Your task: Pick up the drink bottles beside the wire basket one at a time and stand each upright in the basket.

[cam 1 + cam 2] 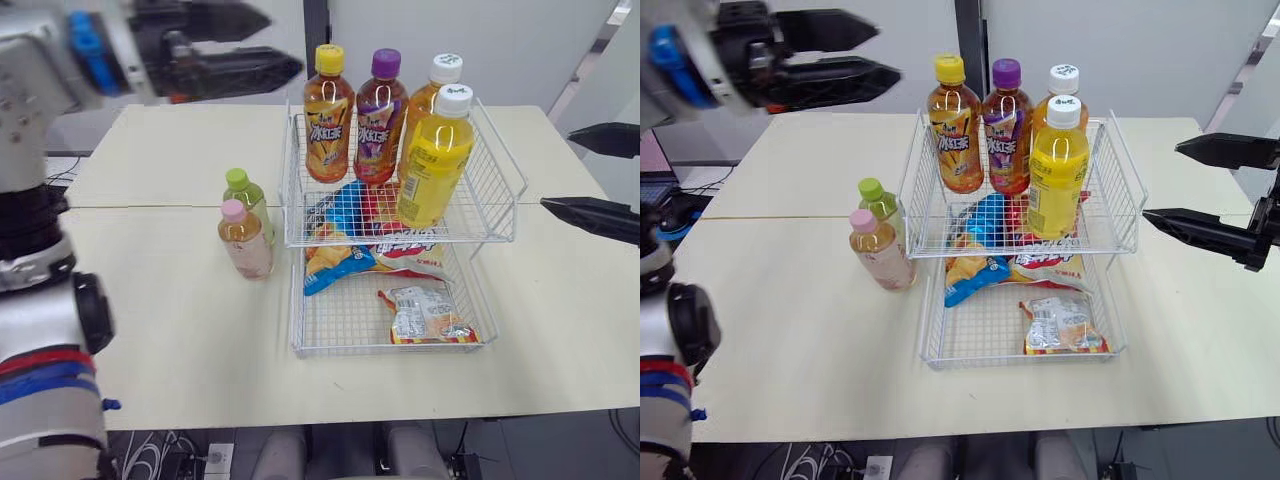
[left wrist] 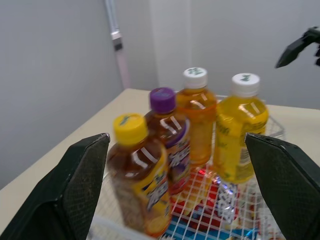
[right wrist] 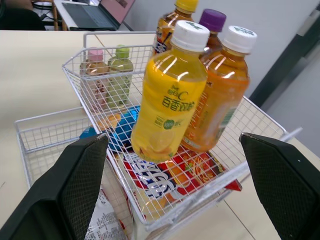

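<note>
Snack packets [image 1: 425,312] lie under four bottles [image 1: 433,160] in the wire basket [image 1: 500,190], two bottles [image 1: 245,240] beside; left end effector [image 1: 285,42], right end effector [image 1: 557,170] spread wide.

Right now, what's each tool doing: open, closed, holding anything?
Left tool: open, holding nothing.
Right tool: open, holding nothing.

The one label I can read from here is on the yellow juice bottle [image 3: 169,100], at the front right corner of the upper tier of the wire basket [image 1: 400,243]: a large "C" with the characters 百香双柠 under it. Its white cap [image 2: 245,79] has a green mark I can't read. The yellow-capped bottle [image 1: 328,118] and purple-capped bottle [image 1: 378,118] along the back edge carry bold Chinese lettering I can't make out. The red snack bag [image 3: 190,175] below shows big white characters, broken up by the wire.
</note>
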Controlling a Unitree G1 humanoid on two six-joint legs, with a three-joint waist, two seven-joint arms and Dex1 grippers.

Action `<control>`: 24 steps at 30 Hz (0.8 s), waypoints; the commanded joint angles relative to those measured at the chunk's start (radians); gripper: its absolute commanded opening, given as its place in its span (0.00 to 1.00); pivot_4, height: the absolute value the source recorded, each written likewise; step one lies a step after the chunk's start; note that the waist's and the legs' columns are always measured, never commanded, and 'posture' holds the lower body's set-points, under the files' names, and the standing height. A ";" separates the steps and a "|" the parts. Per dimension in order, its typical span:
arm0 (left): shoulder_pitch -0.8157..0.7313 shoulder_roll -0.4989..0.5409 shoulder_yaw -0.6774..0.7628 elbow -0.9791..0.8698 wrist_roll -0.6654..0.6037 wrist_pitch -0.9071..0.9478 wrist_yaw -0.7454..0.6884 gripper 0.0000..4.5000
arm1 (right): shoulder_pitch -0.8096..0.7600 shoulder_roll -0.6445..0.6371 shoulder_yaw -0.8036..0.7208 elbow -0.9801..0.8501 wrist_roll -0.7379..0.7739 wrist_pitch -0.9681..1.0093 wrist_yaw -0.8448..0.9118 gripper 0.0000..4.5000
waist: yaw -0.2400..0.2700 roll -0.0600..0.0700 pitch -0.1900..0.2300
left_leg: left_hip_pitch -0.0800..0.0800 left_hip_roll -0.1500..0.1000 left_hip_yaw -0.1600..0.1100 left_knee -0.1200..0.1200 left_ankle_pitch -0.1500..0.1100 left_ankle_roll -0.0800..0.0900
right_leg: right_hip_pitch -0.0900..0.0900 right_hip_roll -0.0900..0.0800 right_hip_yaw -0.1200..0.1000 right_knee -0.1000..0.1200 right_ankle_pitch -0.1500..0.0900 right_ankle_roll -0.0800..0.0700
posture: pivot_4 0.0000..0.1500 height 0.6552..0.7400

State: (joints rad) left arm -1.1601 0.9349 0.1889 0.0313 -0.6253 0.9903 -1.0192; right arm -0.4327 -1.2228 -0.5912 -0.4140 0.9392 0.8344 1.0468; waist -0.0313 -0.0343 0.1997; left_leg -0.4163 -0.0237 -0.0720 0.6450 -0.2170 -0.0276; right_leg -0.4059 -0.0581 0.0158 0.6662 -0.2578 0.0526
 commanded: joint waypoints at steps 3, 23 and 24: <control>0.209 0.135 0.157 -0.071 0.038 -0.053 0.038 1.00 | -0.147 -0.026 0.118 0.007 0.055 -0.036 0.036 1.00 | 0.000 0.000 0.000 | 0.000 0.001 0.000 0.000 0.000 0.000 | 0.000 0.000 -0.001 0.000 0.000 0.000 | 1.00 1.00; 0.954 -0.116 0.474 -0.485 -0.079 -0.086 0.244 1.00 | -0.435 0.078 0.430 0.038 0.091 0.064 0.075 1.00 | 0.031 0.000 0.000 | -0.001 0.001 -0.003 0.000 0.000 0.000 | 0.000 -0.007 -0.001 -0.003 0.001 -0.001 | 1.00 1.00; 0.939 -0.151 0.437 -0.517 -0.084 -0.083 0.292 1.00 | -0.442 0.082 0.430 0.038 0.097 0.072 0.075 1.00 | 0.031 0.000 0.000 | 0.000 0.000 -0.003 0.000 0.000 0.000 | 0.000 -0.007 -0.001 -0.003 0.002 -0.001 | 1.00 1.00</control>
State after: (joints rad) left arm -0.1948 0.8037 0.6603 -0.4103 -0.6825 0.9052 -0.8006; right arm -0.8474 -1.1378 -0.1398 -0.3710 1.0145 0.8964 1.1154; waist -0.0002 -0.0343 0.1995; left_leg -0.4166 -0.0237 -0.0747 0.6450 -0.2171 -0.0279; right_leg -0.4061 -0.0648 0.0149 0.6637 -0.2556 0.0514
